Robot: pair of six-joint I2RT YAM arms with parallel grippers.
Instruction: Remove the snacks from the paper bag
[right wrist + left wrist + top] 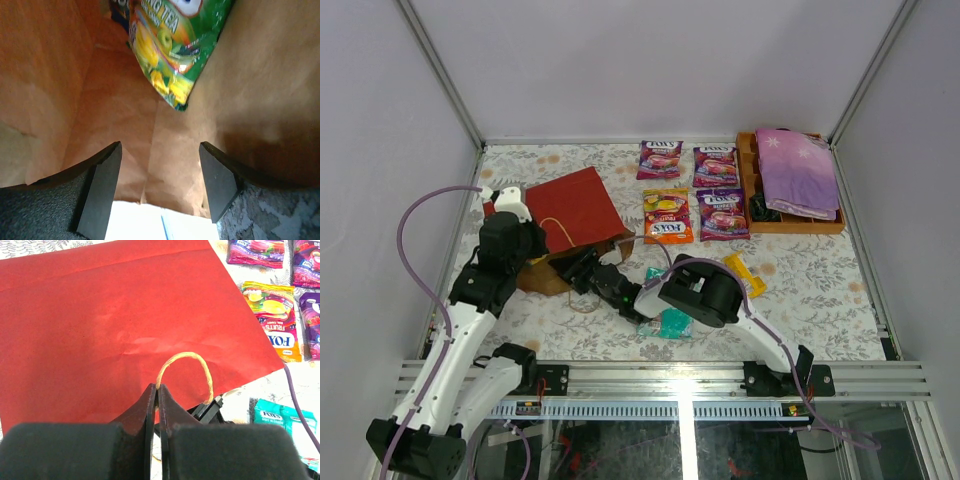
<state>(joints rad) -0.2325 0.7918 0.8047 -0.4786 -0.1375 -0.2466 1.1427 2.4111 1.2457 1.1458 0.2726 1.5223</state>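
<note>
The red paper bag [582, 203] lies on its side, mouth toward the arms. My left gripper [158, 388] is shut on its beige cord handle [186, 365], holding the upper flap up at the bag's near edge [542, 248]. My right gripper [160, 152] reaches into the mouth [582, 268], open, nothing between its fingers. Deeper inside, against the brown kraft wall [260, 100], hangs a green-yellow snack pouch [175, 45] with a blue pack [118, 10] behind it. Out on the table lie purple pouches [660, 158], an orange pouch [667, 217] and a yellow bar [745, 275].
A wooden tray [752, 180] at the back right carries a folded purple cloth [798, 170]. Teal packs [665, 322] lie beside the right arm, close to the bag's mouth. A purple cable [420, 215] loops off the left arm. White walls close in three sides.
</note>
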